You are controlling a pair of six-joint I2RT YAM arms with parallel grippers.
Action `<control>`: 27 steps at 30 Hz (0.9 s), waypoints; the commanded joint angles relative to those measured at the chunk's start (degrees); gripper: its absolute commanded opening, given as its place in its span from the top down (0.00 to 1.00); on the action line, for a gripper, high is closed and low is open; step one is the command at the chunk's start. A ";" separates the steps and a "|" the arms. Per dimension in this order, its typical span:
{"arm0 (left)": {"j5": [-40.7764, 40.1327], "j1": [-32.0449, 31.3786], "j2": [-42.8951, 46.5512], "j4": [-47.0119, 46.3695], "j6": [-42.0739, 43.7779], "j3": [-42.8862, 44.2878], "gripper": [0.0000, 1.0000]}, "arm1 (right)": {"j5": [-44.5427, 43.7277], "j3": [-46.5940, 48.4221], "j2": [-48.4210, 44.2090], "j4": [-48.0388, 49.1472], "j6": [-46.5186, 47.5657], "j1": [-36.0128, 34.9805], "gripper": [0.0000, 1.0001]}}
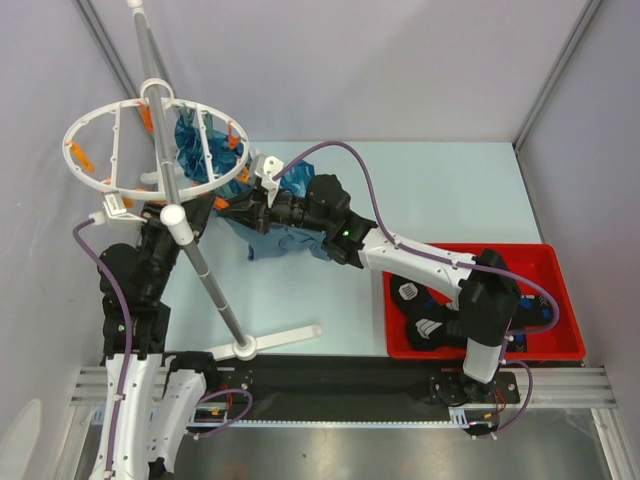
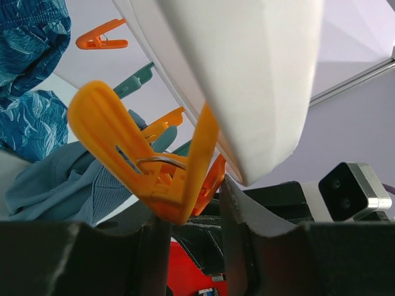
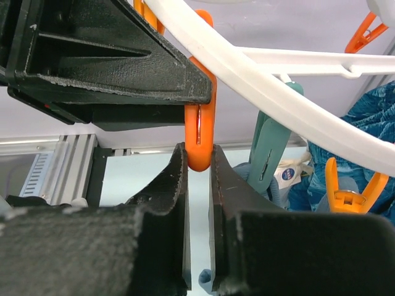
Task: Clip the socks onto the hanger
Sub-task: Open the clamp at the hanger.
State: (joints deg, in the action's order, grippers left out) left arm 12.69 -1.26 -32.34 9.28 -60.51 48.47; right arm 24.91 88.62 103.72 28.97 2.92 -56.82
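Crowding orange clip (image 2: 142, 166): blue cloths (image 2: 31, 61), hanger ring (image 3: 259, 79)

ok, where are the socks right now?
Top view, right side: the socks lie in the red bin, partly hidden under the right arm, near that arm's base.

Robotics lab test cell. Pale blue bench (image 1: 450, 190) boxed in by plain grey partition panels (image 1: 400, 60); left arm (image 1: 130, 280) and right arm (image 1: 420, 258) bolted to a slotted aluminium rail (image 1: 560, 385) at the near edge, purple cables (image 1: 340, 144) running exposed. Props staged, not lived-in: clip hanger (image 1: 118, 140) on a stand, one red bin (image 1: 545, 350).
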 commanded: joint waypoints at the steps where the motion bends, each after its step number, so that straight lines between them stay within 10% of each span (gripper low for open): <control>1: 2.43 -0.15 0.61 1.62 1.00 0.05 0.99 | -1.26 3.93 0.52 2.06 -0.81 0.13 1.00; 8: -3.19 -0.15 4.91 4.78 7.42 0.31 0.34 | -3.55 4.63 0.78 0.12 0.07 0.04 1.00; 27: -8.99 -0.15 7.72 1.89 16.04 3.74 0.48 | -10.76 5.34 -0.54 -3.57 -1.68 -1.72 1.00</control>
State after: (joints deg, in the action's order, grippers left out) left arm 5.72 -1.26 -26.04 14.90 -46.02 50.74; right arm 17.10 91.66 104.57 24.03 2.92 -58.57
